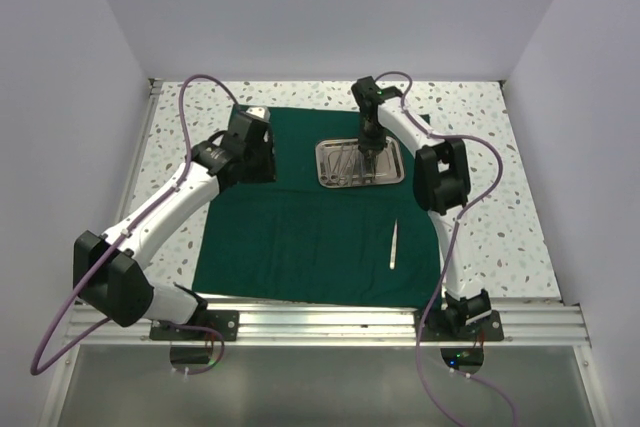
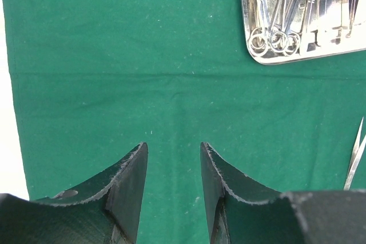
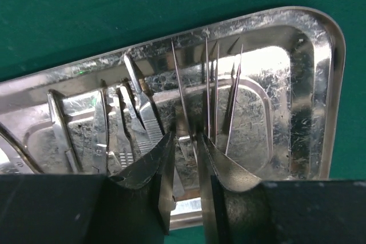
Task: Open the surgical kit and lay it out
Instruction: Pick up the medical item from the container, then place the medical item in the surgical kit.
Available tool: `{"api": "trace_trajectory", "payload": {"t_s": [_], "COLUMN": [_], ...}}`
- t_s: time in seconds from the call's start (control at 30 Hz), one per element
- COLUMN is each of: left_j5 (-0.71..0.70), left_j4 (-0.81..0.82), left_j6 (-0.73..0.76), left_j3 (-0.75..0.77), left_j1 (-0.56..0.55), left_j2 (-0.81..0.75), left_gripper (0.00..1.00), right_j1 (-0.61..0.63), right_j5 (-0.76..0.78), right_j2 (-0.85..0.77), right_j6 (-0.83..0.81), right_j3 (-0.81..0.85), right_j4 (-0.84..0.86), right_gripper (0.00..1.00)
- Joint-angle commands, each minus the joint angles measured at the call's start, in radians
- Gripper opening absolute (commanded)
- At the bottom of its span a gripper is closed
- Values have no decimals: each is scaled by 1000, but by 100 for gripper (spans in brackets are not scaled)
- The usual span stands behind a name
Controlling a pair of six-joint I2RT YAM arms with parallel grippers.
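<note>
Tweezers [image 3: 208,84] clear of right gripper [image 3: 186,141]

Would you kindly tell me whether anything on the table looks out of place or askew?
Only one thing: a slender steel instrument lies alone on the green drape, apart from the steel tray holding the other instruments. Given the task, it looks deliberately laid out. Nothing seems spilled or damaged.

Drape [image 1: 290,237] lies bare (tweezers [image 1: 393,245] aside); instruments [image 1: 347,161] crowd the tray [image 1: 321,163].
</note>
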Motion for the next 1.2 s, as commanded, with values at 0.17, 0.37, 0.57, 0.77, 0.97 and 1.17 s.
{"api": "trace_trajectory", "payload": {"t_s": [0.17, 0.37, 0.57, 0.77, 0.97, 1.17], "left_j5": [-2, -5, 6, 58, 89, 102], "left_j4": [11, 3, 11, 63, 96, 93], "left_j6": [30, 29, 30, 41, 50, 58], "left_j3": [30, 50, 89, 139, 251, 440], "left_j1": [21, 32, 32, 32, 13, -20], "left_j2": [-1, 9, 35, 100, 280, 515], "left_gripper": [46, 46, 54, 64, 59, 56], "right_j1": [3, 3, 1, 9, 33, 88], "right_j5": [25, -1, -41, -99, -141, -185], "right_j2": [34, 23, -93, -376, -654, -796], "right_j6": [17, 8, -15, 15, 26, 50], "right_j3": [23, -31, 22, -209, -654, -1008], "right_j4": [-21, 11, -19, 27, 106, 174], "right_gripper": [22, 0, 0, 0, 0, 0]}}
